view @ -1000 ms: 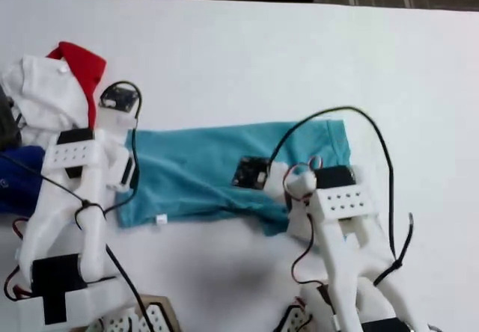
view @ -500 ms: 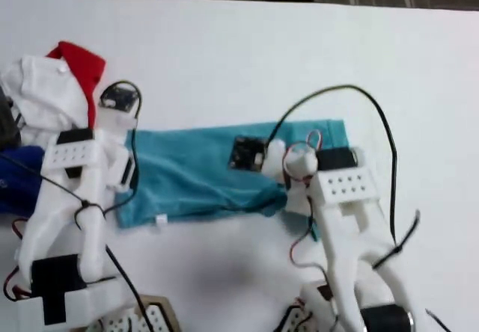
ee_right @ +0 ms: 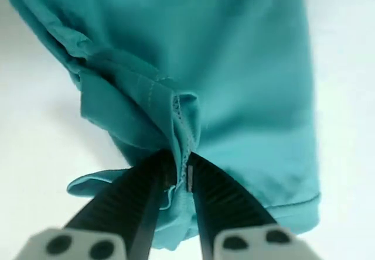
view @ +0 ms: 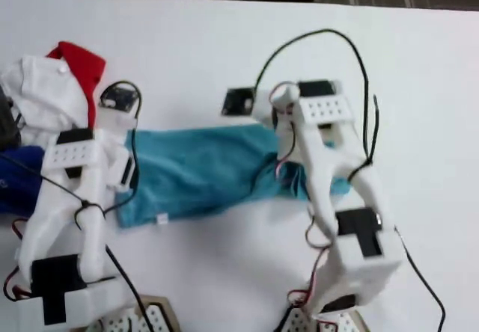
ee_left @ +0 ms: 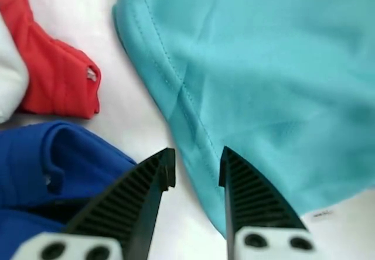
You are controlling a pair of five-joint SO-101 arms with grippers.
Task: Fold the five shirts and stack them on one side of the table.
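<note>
Gripping: the right end effector (ee_right: 180,167) is clamped on a bunched, stitched fold of the teal shirt (ee_right: 234,67) — the cloth puckers up between its closed tips.
Teal shirt: lies lengthwise on the white worktop (view: 224,40), reaching from under the right end effector across to the left end effector (ee_left: 196,166); it is rumpled beside the right one.
Left end effector: jaws a narrow way apart and holding nothing, straddling the teal shirt's hemmed edge — one finger over the cloth, the other over bare worktop.
Blue shirt (ee_left: 53,154): crumpled just beside the left end effector, on the side away from the teal shirt.
Red shirt (ee_left: 55,72): beyond the blue shirt from the left end effector, touching a white shirt (view: 41,96).
</note>
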